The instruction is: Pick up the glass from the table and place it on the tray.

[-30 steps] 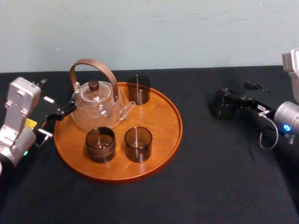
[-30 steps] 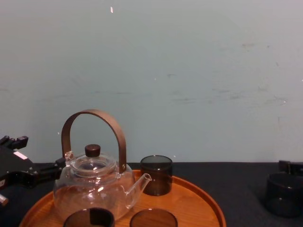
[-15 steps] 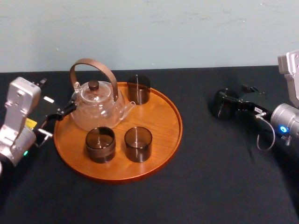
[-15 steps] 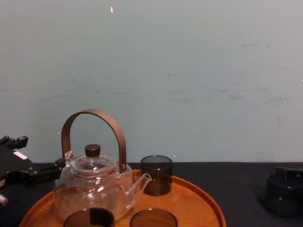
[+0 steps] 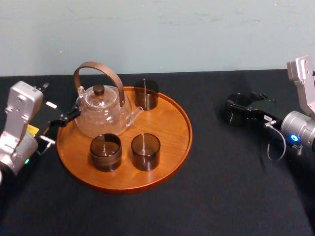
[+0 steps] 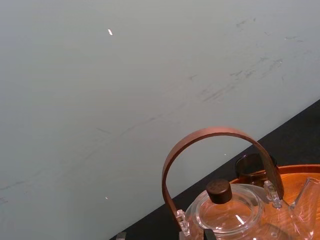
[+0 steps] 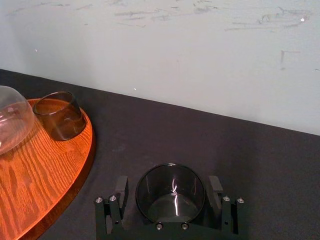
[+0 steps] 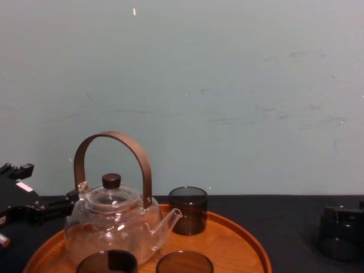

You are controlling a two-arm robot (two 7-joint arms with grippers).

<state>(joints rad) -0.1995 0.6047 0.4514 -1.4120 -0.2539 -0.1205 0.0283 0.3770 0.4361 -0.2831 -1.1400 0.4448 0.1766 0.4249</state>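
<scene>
A dark smoked glass (image 7: 171, 192) stands on the black table (image 5: 221, 187), to the right of the round orange-brown tray (image 5: 172, 142). My right gripper (image 7: 169, 196) is open around it, one finger (image 7: 120, 192) on each side with a thin gap to the wall of the glass. From the head the glass (image 5: 234, 112) and right gripper (image 5: 237, 111) show at the right; from the chest the glass (image 8: 339, 233) sits at the far right. My left gripper (image 5: 59, 129) is parked, open, by the tray's left rim.
On the tray stand a clear glass teapot (image 5: 101, 110) with a brown hoop handle and three dark glasses (image 5: 146, 94), (image 5: 106, 152), (image 5: 145, 151). The tray's far right edge is bare wood. A pale wall runs along the table's far edge.
My right arm has shifted and the gripper has settled a little lower around the glass. The glass, the tray and the left arm have not moved.
</scene>
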